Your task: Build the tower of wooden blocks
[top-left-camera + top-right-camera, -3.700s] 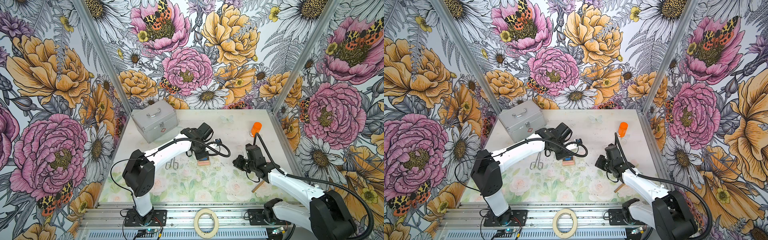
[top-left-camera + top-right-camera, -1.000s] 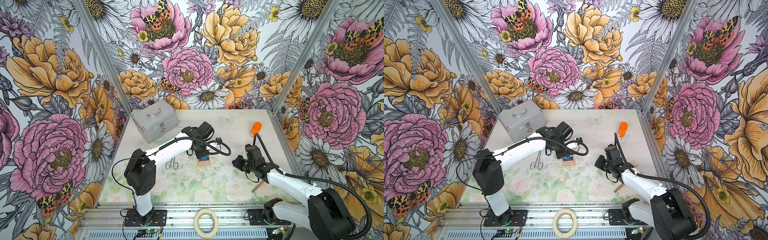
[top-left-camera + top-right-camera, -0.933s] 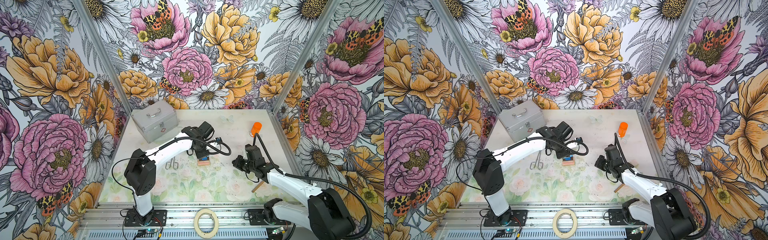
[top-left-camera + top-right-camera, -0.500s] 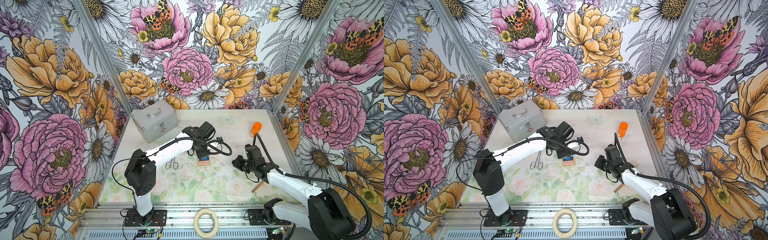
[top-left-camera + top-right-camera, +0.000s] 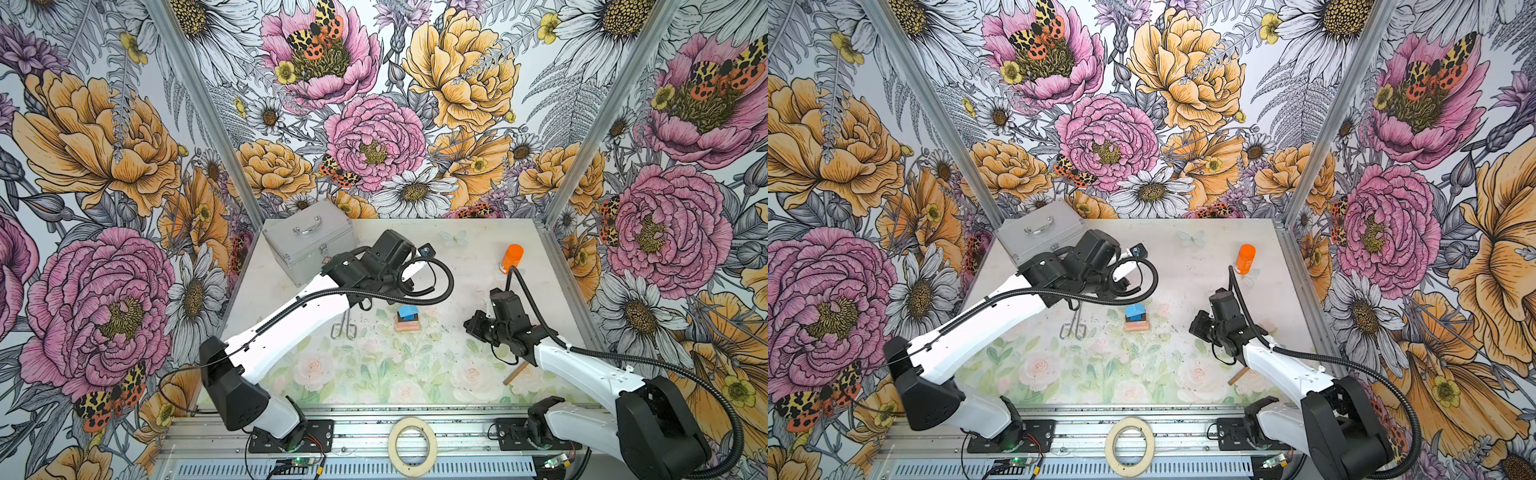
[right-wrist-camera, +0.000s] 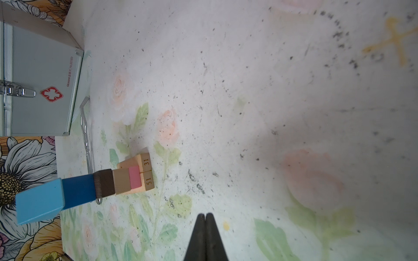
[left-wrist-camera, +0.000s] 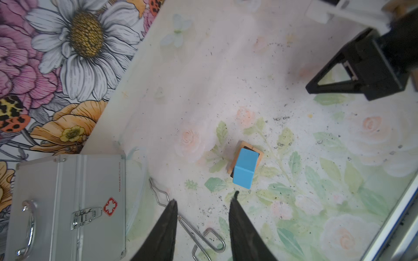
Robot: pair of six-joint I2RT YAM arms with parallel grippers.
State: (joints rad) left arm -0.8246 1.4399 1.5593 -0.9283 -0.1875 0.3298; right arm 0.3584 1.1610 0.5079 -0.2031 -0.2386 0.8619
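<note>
left gripper (image 7: 204, 197) parted and empty near wood block tower (image 7: 245, 167), right gripper (image 6: 205, 215) closed on nothing

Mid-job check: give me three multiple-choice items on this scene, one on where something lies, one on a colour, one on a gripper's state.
1. In both top views, where do the metal tongs lie relative to the wood block tower?
A) to its left
B) to its right
C) on top of it

2. What colour is the tower's top block?
A) pink
B) blue
C) dark brown

3. How does the right gripper hold its fingers?
A) wide apart
B) clamped on a block
C) shut, empty

1 A: the tongs lie left of the tower, apart from it.
2 B: the left wrist view shows blue on top.
3 C: the right wrist view shows the fingers pressed together, with nothing between them.
</note>
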